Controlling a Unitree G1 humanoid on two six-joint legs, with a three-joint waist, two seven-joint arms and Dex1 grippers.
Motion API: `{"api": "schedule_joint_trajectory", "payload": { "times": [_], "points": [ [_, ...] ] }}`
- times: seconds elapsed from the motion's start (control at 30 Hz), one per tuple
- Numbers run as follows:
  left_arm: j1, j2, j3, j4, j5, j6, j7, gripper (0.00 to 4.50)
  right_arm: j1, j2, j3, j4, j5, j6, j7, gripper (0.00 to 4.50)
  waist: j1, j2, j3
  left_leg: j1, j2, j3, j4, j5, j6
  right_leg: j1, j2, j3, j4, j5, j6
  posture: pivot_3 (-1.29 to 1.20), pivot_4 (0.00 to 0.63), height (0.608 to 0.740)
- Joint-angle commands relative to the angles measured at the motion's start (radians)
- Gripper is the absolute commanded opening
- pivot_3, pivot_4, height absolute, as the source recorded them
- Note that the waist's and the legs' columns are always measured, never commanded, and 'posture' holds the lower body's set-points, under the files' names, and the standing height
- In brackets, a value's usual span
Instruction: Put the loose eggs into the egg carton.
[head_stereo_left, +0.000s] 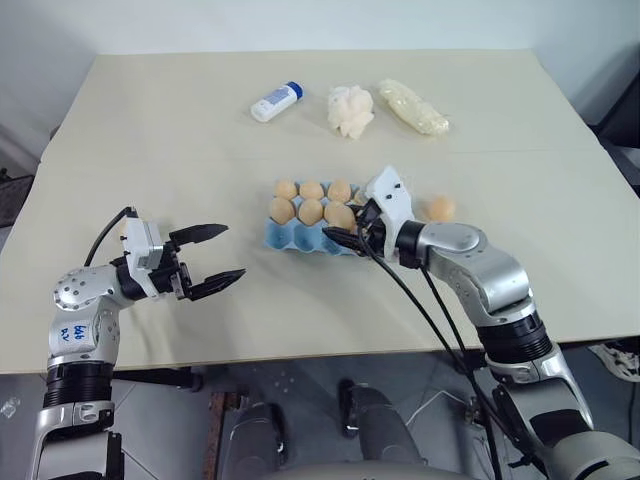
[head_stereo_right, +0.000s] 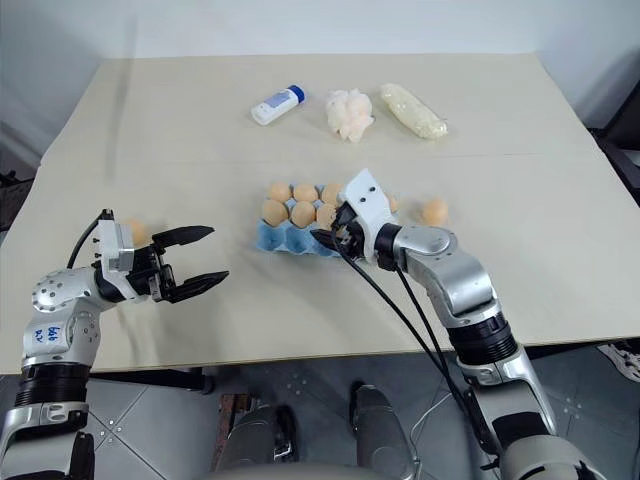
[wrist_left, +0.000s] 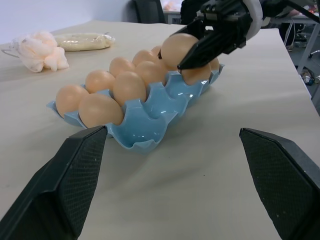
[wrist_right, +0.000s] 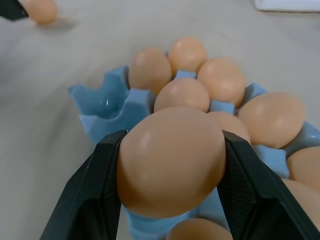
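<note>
- An egg is pinched between the two fingers of the right gripper, just above the near edge of the carton, which lies mid-table.
- The step in hand is judged to be the lowering of this egg into a free cup; the near row looks mostly empty, while eggs fill much of the rows behind.
- The egg should be centred over one empty cup, clear of the seated eggs, and lowered until it is borne by the cup before the grip is eased.
- A gentle, narrow release is advised, so that the neighbouring eggs are not knocked by the fingers.
- The left gripper is held spread wide and empty, apart from the carton, on its left.
- Loose eggs are seen on the table: one right of the carton, another behind the left gripper.
</note>
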Motion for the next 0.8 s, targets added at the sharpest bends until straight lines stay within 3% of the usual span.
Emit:
{"api": "schedule_joint_trajectory", "payload": {
  "times": [0.03,0.17,0.37,0.6,0.8],
  "points": [
    [0.011,0.010,0.027,-0.032,-0.021,-0.010,0.009,4.50,-0.022,0.008,0.001,-0.011,-0.013,-0.018,0.018,3.18,0.000,0.000,0.000,0.000,0.000,0.000,0.000,0.000,0.000,0.000,0.000,0.000,0.000,0.000,0.000,0.00,0.150,0.740],
    [0.012,0.009,0.025,-0.034,-0.023,-0.010,0.013,4.50,-0.028,0.014,-0.003,-0.012,-0.025,-0.013,0.019,4.47,0.000,0.000,0.000,0.000,0.000,0.000,0.000,0.000,0.000,0.000,0.000,0.000,0.000,0.000,0.000,0.00,0.150,0.740],
    [0.002,0.005,0.019,-0.028,-0.023,-0.010,0.014,4.50,-0.035,-0.020,-0.042,-0.070,-0.010,0.017,0.033,4.47,0.000,0.000,0.000,0.000,0.000,0.000,0.000,0.000,0.000,0.000,0.000,0.000,0.000,0.000,0.000,0.00,0.150,0.740],
    [0.000,0.000,0.016,-0.020,-0.027,-0.009,0.005,4.50,0.057,-0.199,-0.279,-0.235,0.145,0.082,0.115,4.47,0.017,-0.001,-0.001,-0.001,-0.001,0.000,0.000,-0.001,0.000,0.000,-0.001,-0.001,-0.003,0.000,0.000,0.00,0.150,0.740],
    [-0.019,-0.015,0.015,0.016,-0.026,-0.022,0.003,4.50,0.301,-0.356,-0.475,-0.244,0.158,-0.049,0.226,4.47,0.030,-0.001,-0.001,-0.001,-0.001,0.000,-0.003,-0.001,0.000,0.000,0.000,-0.001,-0.007,0.000,0.000,0.00,0.150,0.740]
  ]
}}
